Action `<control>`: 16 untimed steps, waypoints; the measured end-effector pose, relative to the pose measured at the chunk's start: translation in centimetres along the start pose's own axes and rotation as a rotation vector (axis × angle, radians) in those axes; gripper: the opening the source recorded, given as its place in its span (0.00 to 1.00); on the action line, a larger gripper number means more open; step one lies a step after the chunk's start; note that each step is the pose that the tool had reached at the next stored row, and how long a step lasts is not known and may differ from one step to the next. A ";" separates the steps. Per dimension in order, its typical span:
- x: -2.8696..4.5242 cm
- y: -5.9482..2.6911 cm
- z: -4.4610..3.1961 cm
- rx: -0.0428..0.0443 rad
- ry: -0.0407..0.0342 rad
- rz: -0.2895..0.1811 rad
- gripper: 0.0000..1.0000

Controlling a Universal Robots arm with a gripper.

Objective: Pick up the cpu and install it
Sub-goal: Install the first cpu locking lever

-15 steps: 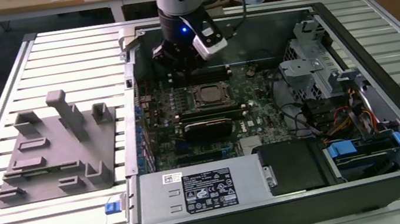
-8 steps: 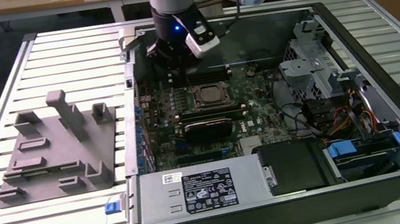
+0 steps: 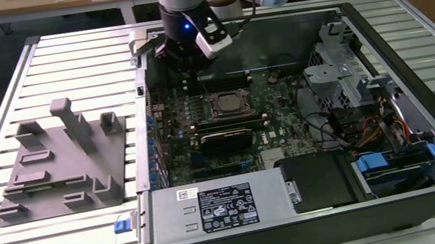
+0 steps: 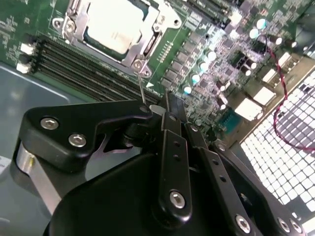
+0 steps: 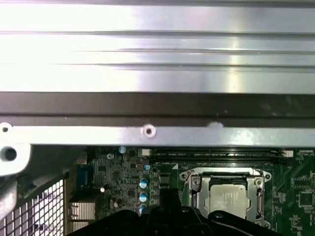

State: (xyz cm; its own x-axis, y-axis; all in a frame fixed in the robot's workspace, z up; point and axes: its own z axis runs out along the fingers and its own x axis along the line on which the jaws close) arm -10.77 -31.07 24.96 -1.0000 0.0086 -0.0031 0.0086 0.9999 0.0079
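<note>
The cpu (image 3: 227,103) is a small square chip with a pale silver top, lying flat inside the dark metal-framed socket (image 3: 209,111) in the middle of the motherboard. It also appears in both wrist views, as the cpu (image 4: 115,27) and the cpu (image 5: 227,200), framed by the socket bracket. My gripper (image 3: 191,73) hangs just behind the socket, over the memory slots near the case's rear wall. Its black fingers (image 4: 170,123) come together at the tip and hold nothing. The gripper (image 4: 165,109) is apart from the chip.
The open computer case (image 3: 421,98) lies on a slatted metal table (image 3: 70,60). A grey plastic holder (image 3: 60,165) with upright posts stands at the exterior view's left. Drive cages and cables (image 3: 354,108) fill the right of the case. A thin socket lever (image 4: 141,86) sticks up near the fingertips.
</note>
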 end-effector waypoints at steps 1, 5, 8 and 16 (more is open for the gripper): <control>0.05 0.08 0.00 -0.0001 0.0001 0.000 0.11; 0.06 0.23 -0.02 -0.0002 0.0002 -0.003 0.11; 0.05 0.30 -0.09 -0.0009 0.0000 -0.005 0.11; 0.04 0.34 -0.21 -0.0014 0.0000 -0.007 0.11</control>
State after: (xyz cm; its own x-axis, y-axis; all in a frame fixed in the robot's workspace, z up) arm -10.81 -30.73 25.17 -1.0000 0.0020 -0.0032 0.0020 1.0000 0.0092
